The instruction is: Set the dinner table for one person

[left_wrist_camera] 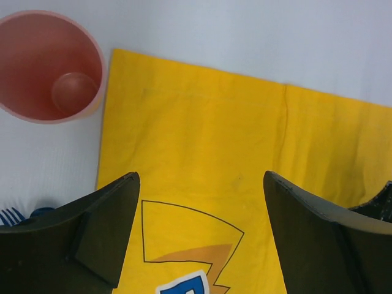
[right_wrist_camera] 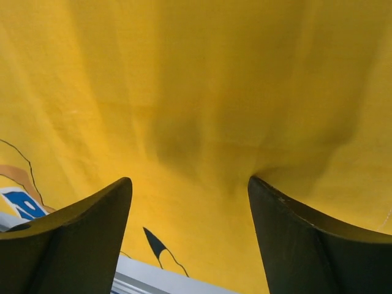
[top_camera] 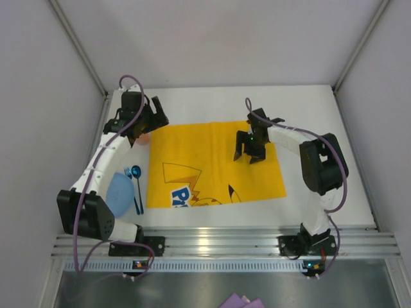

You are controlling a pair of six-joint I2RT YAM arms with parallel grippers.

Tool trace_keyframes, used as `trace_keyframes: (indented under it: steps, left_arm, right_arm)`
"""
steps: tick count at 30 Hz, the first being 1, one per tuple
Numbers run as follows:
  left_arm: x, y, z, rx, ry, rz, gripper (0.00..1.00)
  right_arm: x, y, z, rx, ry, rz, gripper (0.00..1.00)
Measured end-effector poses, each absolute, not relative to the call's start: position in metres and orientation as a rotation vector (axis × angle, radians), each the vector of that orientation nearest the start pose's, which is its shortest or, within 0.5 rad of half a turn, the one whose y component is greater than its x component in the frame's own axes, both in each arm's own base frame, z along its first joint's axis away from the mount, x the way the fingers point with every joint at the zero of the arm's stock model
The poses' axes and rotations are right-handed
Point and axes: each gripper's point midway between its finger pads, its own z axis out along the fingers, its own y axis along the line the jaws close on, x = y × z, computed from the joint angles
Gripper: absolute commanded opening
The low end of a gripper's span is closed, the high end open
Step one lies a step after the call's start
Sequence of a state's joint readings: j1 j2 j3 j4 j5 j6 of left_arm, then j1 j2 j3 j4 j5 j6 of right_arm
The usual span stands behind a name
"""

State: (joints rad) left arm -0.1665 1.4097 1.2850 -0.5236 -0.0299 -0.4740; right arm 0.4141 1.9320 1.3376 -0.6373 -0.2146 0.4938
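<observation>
The white dinner table [top_camera: 321, 115] carries a yellow cloth [top_camera: 212, 160] with a cartoon print, spread flat in the middle. A pink cup [left_wrist_camera: 49, 64] stands upright on the table just off the cloth's far left corner, partly hidden under the left arm in the top view [top_camera: 144, 136]. A light blue plate [top_camera: 119, 190] and a blue spoon and fork [top_camera: 135, 183] lie left of the cloth. My left gripper [top_camera: 153, 122] is open and empty above the cloth's far left corner. My right gripper [top_camera: 250, 153] is open and empty, low over the cloth's right part [right_wrist_camera: 196, 122].
Grey walls close in the table on the left, the back and the right. An aluminium rail [top_camera: 212, 247] runs along the near edge by the arm bases. The cloth shows soft folds under the right gripper.
</observation>
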Motion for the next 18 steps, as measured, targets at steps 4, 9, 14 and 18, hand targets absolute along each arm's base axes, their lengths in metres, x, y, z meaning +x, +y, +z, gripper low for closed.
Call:
trace_keyframes:
  steps: [4,9,14,18]
  left_arm:
    - [0.406,-0.069,0.224,-0.380,2.200,-0.247,0.89]
    - [0.420,-0.039,0.223,-0.449,2.200,-0.169,0.89]
    - [0.428,0.015,0.215,-0.591,2.196,-0.070,0.89]
    - [0.438,0.039,0.207,-0.654,2.198,-0.021,0.89]
  right_arm:
    - [0.343,0.203,0.030,0.127,2.864,0.568,0.56]
    - [0.349,0.169,0.029,0.275,2.821,0.622,0.56]
    - [0.359,0.125,0.029,0.411,2.789,0.586,0.50]
    - [0.359,0.118,0.028,0.424,2.795,0.548,0.42]
